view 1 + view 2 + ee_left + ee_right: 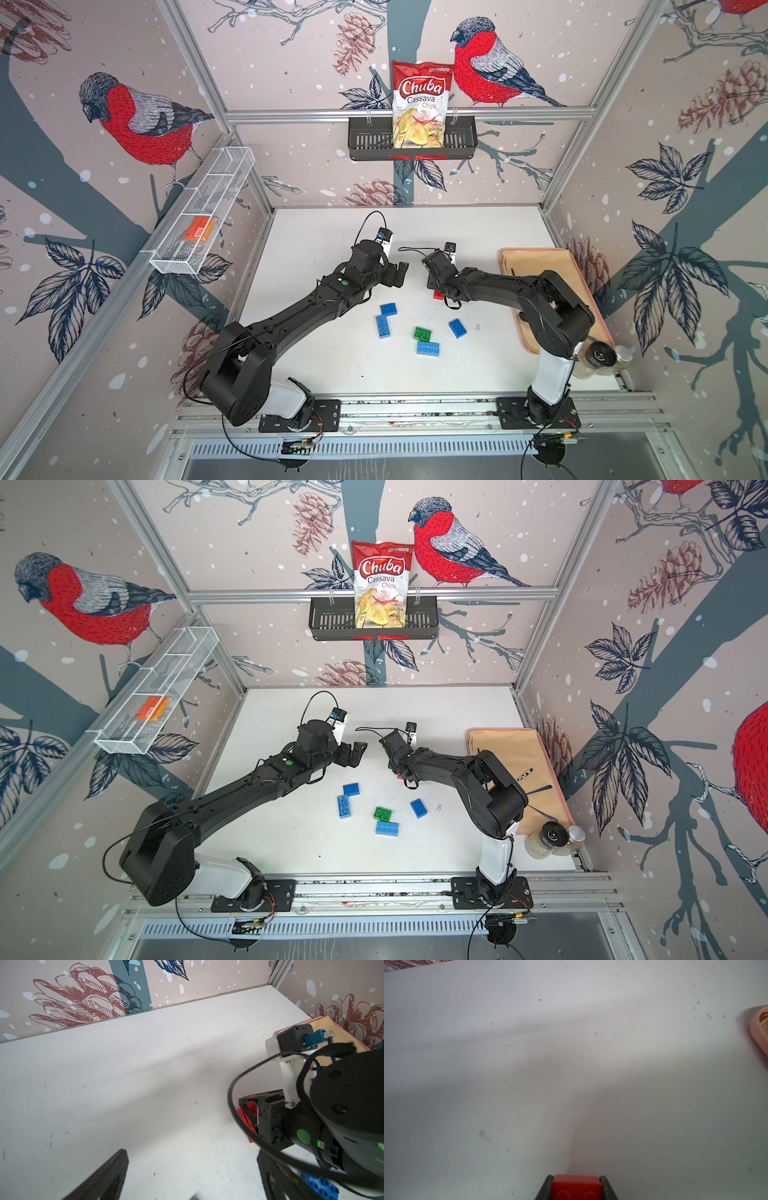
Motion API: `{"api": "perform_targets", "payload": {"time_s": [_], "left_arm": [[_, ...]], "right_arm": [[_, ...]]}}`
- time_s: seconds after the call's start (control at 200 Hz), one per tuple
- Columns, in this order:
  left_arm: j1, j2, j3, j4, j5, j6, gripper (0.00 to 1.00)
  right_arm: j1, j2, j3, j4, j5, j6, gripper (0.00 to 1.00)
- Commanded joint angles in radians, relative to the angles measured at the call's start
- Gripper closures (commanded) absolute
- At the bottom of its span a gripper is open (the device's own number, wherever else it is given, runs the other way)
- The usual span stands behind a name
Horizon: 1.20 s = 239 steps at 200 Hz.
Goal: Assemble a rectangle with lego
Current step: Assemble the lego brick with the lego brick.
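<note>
My right gripper (576, 1187) is shut on a red lego brick (576, 1185), held low over the white table (478, 232); the brick's red edge shows under that wrist in both top views (437, 295) (400, 776) and in the left wrist view (247, 1118). My left gripper (401, 274) hovers open just left of it, its fingers (112, 1174) wide apart over bare table. Loose lego lies nearer the front: several blue bricks, among them a touching pair (388, 309) (383, 326), a single one (457, 328) and a light blue one (428, 348), which touches a green brick (422, 333).
A tan tray (536, 266) lies along the table's right side, partly under my right arm, with two jars (598, 357) at its front end. A white mesh basket (187, 257) with an orange box hangs on the left wall. A black basket (365, 141) with a chips bag hangs at the back.
</note>
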Motion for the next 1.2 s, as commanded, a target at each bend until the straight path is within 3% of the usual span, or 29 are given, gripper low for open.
{"api": "perform_targets", "payload": {"time_s": [0.0, 0.765, 1.191], "left_arm": [[0.003, -0.002, 0.001, -0.001, -0.008, 0.006, 0.04], [0.009, -0.008, -0.001, -0.002, -0.010, 0.007, 0.04], [0.011, -0.008, -0.001, -0.002, -0.012, 0.009, 0.04]], "right_arm": [[-0.001, 0.014, -0.015, -0.059, -0.037, 0.012, 1.00], [-0.001, 0.050, -0.037, -0.055, -0.021, 0.028, 1.00], [-0.001, -0.007, -0.014, -0.072, -0.023, 0.007, 0.66]]}}
